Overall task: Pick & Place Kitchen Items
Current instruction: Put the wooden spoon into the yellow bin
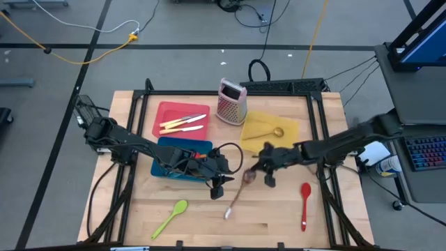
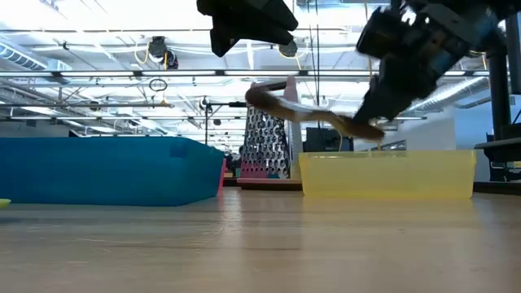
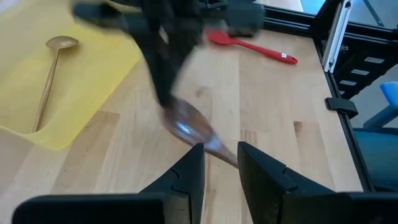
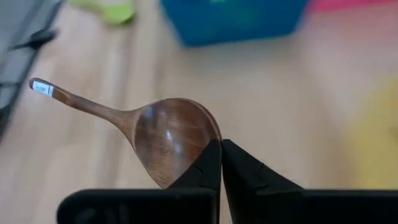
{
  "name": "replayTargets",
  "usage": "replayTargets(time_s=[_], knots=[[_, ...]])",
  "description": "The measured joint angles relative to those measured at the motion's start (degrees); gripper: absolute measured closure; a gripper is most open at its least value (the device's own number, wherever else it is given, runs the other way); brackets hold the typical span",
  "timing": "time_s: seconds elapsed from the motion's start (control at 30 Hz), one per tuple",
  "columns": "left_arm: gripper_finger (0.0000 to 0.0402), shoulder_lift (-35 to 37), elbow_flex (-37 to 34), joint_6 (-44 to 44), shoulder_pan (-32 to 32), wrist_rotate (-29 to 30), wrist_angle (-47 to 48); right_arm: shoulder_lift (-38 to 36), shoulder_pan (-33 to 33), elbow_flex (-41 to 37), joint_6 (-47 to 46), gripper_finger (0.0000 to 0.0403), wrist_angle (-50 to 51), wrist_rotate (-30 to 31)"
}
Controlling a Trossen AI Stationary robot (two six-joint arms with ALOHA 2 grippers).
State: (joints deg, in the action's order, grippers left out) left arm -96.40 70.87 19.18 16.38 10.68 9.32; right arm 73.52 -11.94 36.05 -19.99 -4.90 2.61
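Observation:
A wooden spoon hangs in the air over the middle of the table, seen in the high view as the spoon and in the low view as the spoon. My right gripper is shut on its bowl. My left gripper is open and hovers just left of the spoon, above it, touching nothing. A green spoon and a red spoon lie flat on the table near its front. Cream-handled knives lie in a red tray, and a gold spoon lies on a yellow tray. My right gripper pinches the rim of the wooden spoon's bowl between its two fingertips, coming from the table's right side and slanting down. The spoon is lifted clear of the table, and its handle sticks out away from the fingers toward the near left.
A blue tray sits under my left arm beside the red one. A metal grater stands at the far middle. Bare wood lies between the green and red spoons at the near edge.

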Motion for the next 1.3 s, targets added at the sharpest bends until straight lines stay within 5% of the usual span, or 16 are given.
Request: replayTargets(time_s=[0.33, 0.57, 0.83, 1.3], knots=[[0.0304, 0.0, 0.0, 0.0, 0.0, 0.1, 0.0, -26.5, 1.9, 0.0, 1.1, 0.0403, 22.3, 28.8], [0.0304, 0.0, 0.0, 0.1, 0.0, 3.0, 0.0, -36.4, 1.9, 0.0, -13.3, 0.0403, 43.0, 53.4], [0.0304, 0.0, 0.0, 0.2, 0.0, 4.2, -0.1, -37.5, 1.9, -3.9, -32.0, 0.0403, 54.9, 51.5], [0.0304, 0.0, 0.0, 0.0, 0.0, 5.0, -0.1, -37.5, 1.9, -18.8, -29.8, 0.0398, 42.3, 43.6]])
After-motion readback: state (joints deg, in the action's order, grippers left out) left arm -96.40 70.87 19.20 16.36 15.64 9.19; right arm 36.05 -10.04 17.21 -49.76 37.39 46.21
